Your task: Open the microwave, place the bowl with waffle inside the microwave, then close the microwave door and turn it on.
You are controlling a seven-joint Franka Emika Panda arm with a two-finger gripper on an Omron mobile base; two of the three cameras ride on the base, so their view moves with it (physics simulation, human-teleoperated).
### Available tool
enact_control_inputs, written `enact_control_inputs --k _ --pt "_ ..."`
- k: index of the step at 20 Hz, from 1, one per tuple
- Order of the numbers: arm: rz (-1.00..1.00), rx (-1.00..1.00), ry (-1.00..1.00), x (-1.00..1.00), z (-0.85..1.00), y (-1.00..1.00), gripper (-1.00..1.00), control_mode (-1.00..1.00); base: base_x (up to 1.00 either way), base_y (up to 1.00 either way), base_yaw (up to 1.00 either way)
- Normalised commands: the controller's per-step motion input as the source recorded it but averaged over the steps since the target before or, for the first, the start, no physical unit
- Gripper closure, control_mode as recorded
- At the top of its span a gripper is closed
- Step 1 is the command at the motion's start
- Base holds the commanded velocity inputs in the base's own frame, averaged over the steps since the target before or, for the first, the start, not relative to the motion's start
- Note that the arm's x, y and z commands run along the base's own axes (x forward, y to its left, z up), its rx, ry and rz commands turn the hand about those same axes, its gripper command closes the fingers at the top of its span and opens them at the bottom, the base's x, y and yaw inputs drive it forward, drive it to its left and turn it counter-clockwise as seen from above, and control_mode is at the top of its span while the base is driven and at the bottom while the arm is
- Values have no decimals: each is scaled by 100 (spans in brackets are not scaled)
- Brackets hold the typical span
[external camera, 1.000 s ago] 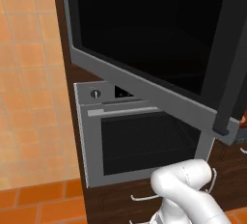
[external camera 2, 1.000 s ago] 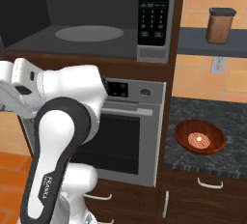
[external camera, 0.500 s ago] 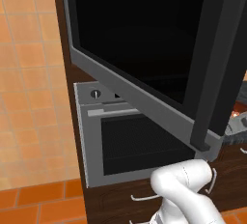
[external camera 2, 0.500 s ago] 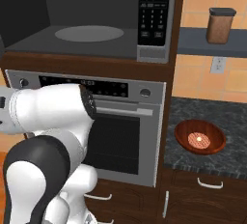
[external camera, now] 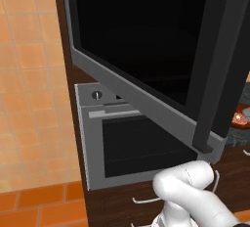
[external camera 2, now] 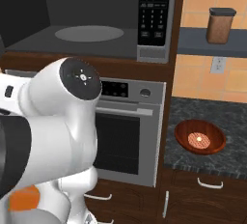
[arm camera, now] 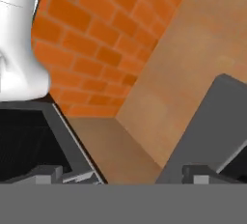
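So the big grey-framed microwave with its dark button panel fills the top of the right base view, and it's standing wide open: you can see straight into the grey cavity with the round pale turntable on its floor. Its door, the wide black glass panel with the grey lower rim, swings out across the top and right of the left base view, with the long black vertical bar handle running down the right side of that frame.

Under it sits the silver oven with a mesh window, roughly center in both base views, with a round knob at its upper left in the left base view. The white arm takes up the lower left of the right base view and the lower right of the left base view.

On the dark speckled counter at the right of the right base view there's the brown wooden bowl with the waffle in it, well apart from the microwave. Upper right, a brown canister with a dark lid stands on a grey shelf.

In the hand view the gripper has its two dark tips barely peeking up at the bottom edge, spread far apart with nothing between them, facing orange tiled floor and tan walls.
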Motion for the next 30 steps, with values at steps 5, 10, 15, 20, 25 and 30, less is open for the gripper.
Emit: enact_control_inputs --k 5,10,15,20,25,30 --pt "-72 -45 -20 0 -70 -39 -100 -100 0 0 0" --pt "-63 -9 -6 18 -85 -89 -100 -100 0 0 0" --pt "-41 5 21 70 -83 -100 -100 -100 0 0 0" --pt "-19 24 31 68 -20 -100 -100 -100 0 0 0" --pt "-25 51 7 7 -58 -100 -100 -100 0 0 0" --pt "-48 42 0 32 -59 -55 -100 -100 0 0 0"
